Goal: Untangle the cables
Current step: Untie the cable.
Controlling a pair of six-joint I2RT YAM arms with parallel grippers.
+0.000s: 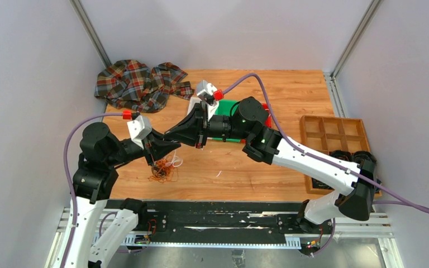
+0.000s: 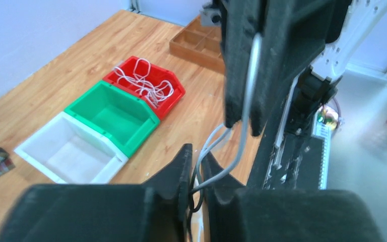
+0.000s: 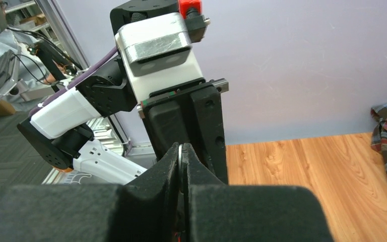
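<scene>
Cables (image 1: 162, 172) mostly knotted on counter (image 1: 290, 100); one white coil (image 2: 143, 83) lies in red bin (image 2: 179, 88). Right jaws pinch a white strand (image 2: 248, 111); left jaws sit close around it, grip unclear.

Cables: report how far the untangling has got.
Looks done: a looped white cable lies in the red plastic bin. In hand: the right gripper is shut on a slack thin white cable that runs down between the fingers of the left gripper; that grip is unclear. Left: a knot of orange-brown and white cables on the wooden table.
</scene>
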